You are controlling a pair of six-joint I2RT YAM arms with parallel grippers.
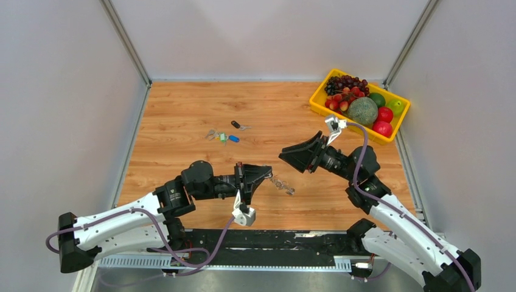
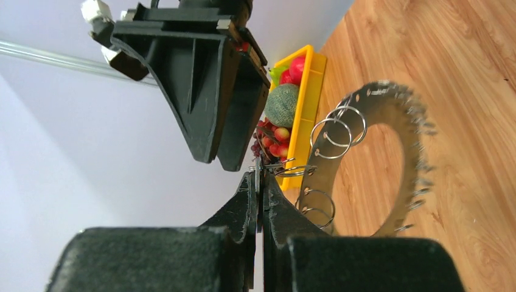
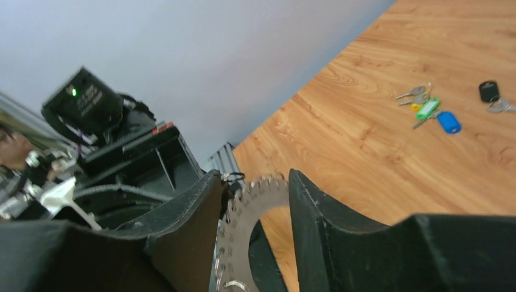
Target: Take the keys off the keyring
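My left gripper (image 1: 268, 172) is shut on a small wire ring of the grey toothed keyring (image 1: 282, 184) and holds it above the table. In the left wrist view the keyring (image 2: 389, 103) hangs beyond the shut gripper (image 2: 260, 176), with several small wire rings through its rim. My right gripper (image 1: 287, 156) is open, just right of the keyring. In the right wrist view the keyring (image 3: 243, 225) shows beyond the open fingers of the right gripper (image 3: 255, 182), touching neither. Loose keys (image 1: 221, 136) with green and blue tags lie on the table, a black-headed key (image 1: 237, 125) beside them; both show in the right wrist view (image 3: 426, 108) (image 3: 489, 91).
A yellow crate (image 1: 317, 101) of fruit stands at the back right, also seen in the left wrist view (image 2: 306, 97). Grey walls close in the wooden table (image 1: 182, 103) on the left, back and right. The right gripper's body (image 2: 201, 85) hangs close to the left fingertips.
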